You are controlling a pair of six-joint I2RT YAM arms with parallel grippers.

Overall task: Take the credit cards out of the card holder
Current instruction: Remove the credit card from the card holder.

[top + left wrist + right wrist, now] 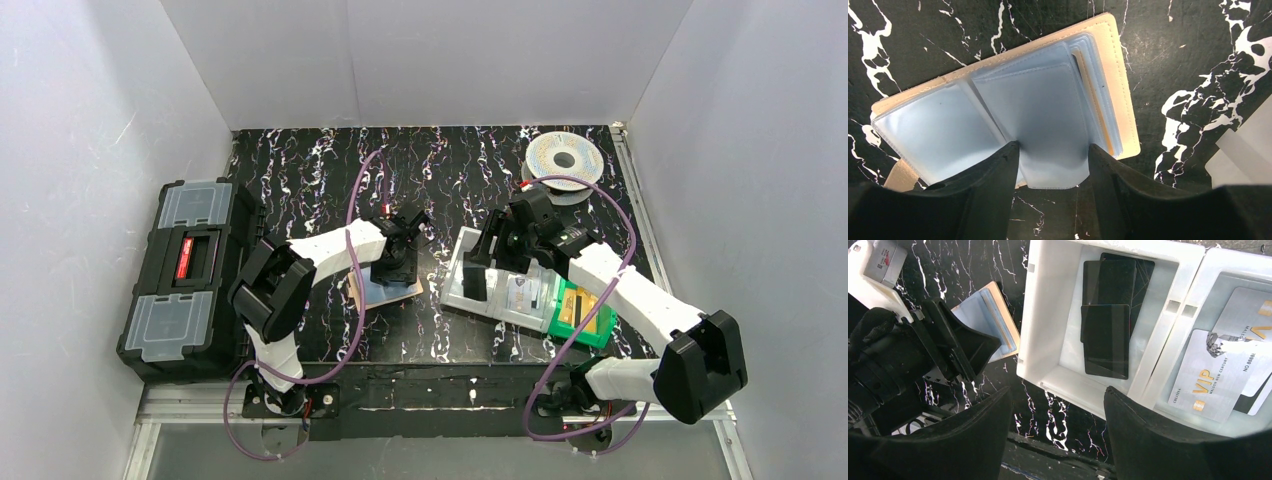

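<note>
Lying open on table [1198,50]: holder [1126,90], tan, flat, pale blue sleeves [1043,110] fanned across both panels. Left gripper [1053,150] directly over it, fingers [998,180] either side of nearest sleeve's lower edge, half apart; pinching or not, cannot tell. Right gripper [1058,392] off to side, jaws wide, nothing between, above white tray [1045,315] holding black cards [1108,335], silver VIP cards [1218,375].

card holder [1128,100]: tan, open flat on table [1198,50], clear sleeves fanned | credit cards [1208,375]: silver, overlapping, flat in tray [1048,315] compartment
</note>
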